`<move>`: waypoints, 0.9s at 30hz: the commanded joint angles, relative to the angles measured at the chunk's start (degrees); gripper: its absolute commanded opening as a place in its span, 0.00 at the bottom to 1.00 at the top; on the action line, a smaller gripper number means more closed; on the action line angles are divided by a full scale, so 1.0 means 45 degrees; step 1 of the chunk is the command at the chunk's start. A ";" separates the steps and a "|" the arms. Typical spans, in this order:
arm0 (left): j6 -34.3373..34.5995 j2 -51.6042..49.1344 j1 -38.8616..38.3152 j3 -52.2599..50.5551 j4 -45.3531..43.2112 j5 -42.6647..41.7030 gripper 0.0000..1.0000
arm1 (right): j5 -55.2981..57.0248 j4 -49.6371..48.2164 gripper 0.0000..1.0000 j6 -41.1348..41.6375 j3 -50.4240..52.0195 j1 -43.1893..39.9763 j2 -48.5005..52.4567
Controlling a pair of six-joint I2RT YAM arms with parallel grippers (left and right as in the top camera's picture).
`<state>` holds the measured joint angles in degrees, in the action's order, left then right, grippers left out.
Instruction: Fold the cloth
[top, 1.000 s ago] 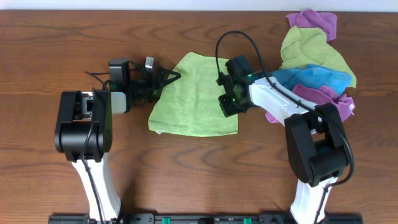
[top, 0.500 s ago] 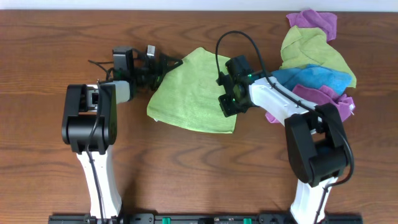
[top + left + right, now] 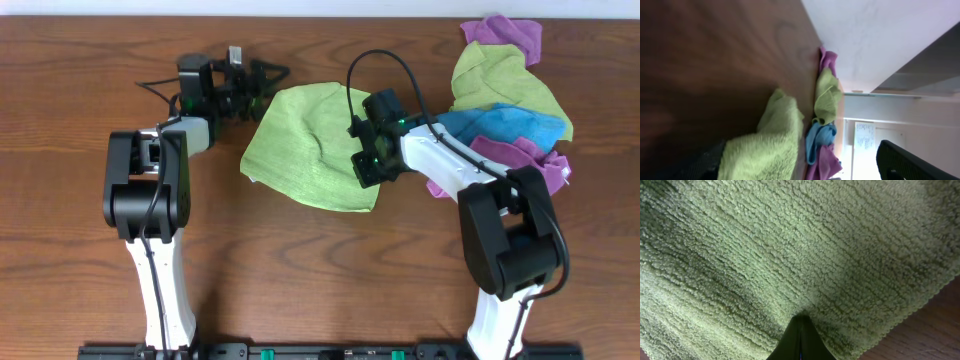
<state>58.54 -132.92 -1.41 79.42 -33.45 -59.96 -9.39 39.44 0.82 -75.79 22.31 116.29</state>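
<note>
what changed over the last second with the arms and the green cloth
The left tool moved toward the top of the overhead view. The green cloth turned with it, its left side drawn the same way. That tool does not grip the cloth now. The right tool stayed on the cloth's right side, and the pile of cloths did not move.

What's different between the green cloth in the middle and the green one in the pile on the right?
The middle green cloth lies spread nearly flat, alone on the table; the pile's green cloth is crumpled among a blue cloth and purple cloths. The left gripper and right gripper are at the middle one; nothing touches the pile's one. Both are lime green.
</note>
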 commanded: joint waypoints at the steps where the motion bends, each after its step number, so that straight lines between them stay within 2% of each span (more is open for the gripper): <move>1: 0.0053 -0.0180 0.0010 0.0758 -0.0078 -0.0019 0.95 | 0.0034 0.0189 0.02 -0.0097 0.0175 -0.0034 0.0189; 10: -0.0053 -0.0175 0.0296 0.1632 -0.0058 -0.0452 0.95 | 0.0034 0.0214 0.02 -0.0097 0.0175 -0.0034 0.0189; 16: -0.1583 -0.0175 0.0505 0.1627 0.1122 -0.2322 0.96 | -0.0121 0.1015 0.01 0.0058 0.0015 -0.0034 0.0010; 24: -0.2492 -0.0175 0.0801 0.1627 0.2613 -0.2686 0.96 | -0.0112 0.0967 0.01 0.0194 -0.0685 0.0019 -0.1729; 27: -0.2827 -0.0175 0.1054 0.1627 0.2856 -0.3016 1.00 | -0.0175 -0.0029 0.02 0.0194 -0.0719 0.0403 -0.2225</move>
<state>48.62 -132.94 2.26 85.65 -20.75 -71.35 -9.54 40.34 1.02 -77.38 22.61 108.31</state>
